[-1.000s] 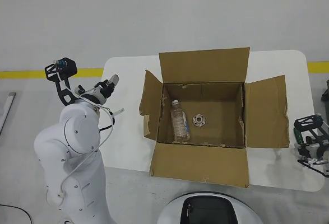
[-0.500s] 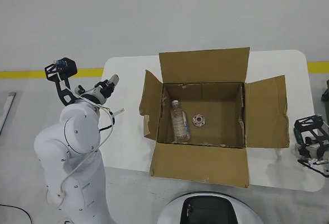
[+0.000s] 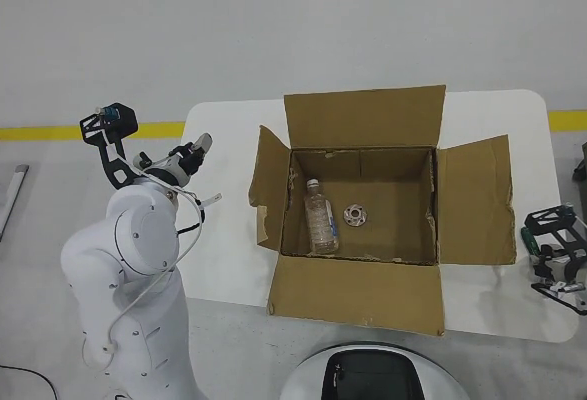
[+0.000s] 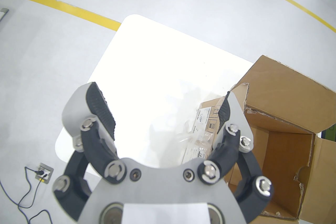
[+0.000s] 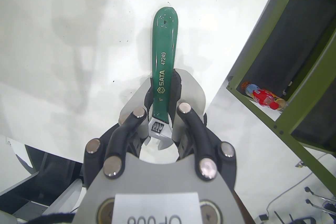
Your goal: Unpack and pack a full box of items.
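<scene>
While the right gripper pinches a green wrench over the table, the left gripper hangs spread beside the box.

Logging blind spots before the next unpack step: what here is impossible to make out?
- Right wrist view: wrench head, mostly hidden inside the right gripper.
- Top view: round metal part in the box, too small to identify.
- Left wrist view: box contents, hidden by its wall.

Workshop hall, yellow floor line, green rack
</scene>
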Motion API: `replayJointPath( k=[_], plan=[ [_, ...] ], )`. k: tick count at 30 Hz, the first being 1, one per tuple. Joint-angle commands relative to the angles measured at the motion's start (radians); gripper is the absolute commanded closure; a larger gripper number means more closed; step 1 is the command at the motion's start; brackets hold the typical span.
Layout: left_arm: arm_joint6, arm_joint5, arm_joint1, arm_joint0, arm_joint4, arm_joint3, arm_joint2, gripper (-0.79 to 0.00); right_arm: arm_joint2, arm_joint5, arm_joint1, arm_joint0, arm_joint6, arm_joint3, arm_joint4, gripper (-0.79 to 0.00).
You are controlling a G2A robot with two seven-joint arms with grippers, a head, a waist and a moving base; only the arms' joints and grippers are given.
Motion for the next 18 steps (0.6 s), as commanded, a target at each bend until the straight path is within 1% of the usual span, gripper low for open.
replayJointPath(
  k=[1,5,8,10,14,18],
  plan=[
    [0.000,0.000,0.000,0.000,0.000,0.000,0.000,-0.785,-0.001,0.000,0.001,0.002,-0.001,0.003,0.003,0.000],
    [0.000,0.000,0.000,0.000,0.000,0.000,0.000,-0.785,0.017,0.006,0.003,0.007,-0.021,-0.015,0.045,0.000],
    [0.000,0.000,0.000,0.000,0.000,0.000,0.000,-0.785,0.069,0.019,0.003,0.011,-0.063,-0.069,0.122,0.000],
    [0.000,0.000,0.000,0.000,0.000,0.000,0.000,-0.785,0.125,0.034,0.003,0.011,-0.102,-0.121,0.197,0.000],
    [0.000,0.000,0.000,0.000,0.000,0.000,0.000,-0.785,0.247,0.037,-0.001,0.018,-0.198,-0.241,0.439,0.000],
    [0.000,0.000,0.000,0.000,0.000,0.000,0.000,-0.785,0.337,0.029,0.001,0.030,-0.230,-0.329,0.616,0.000]
  ],
)
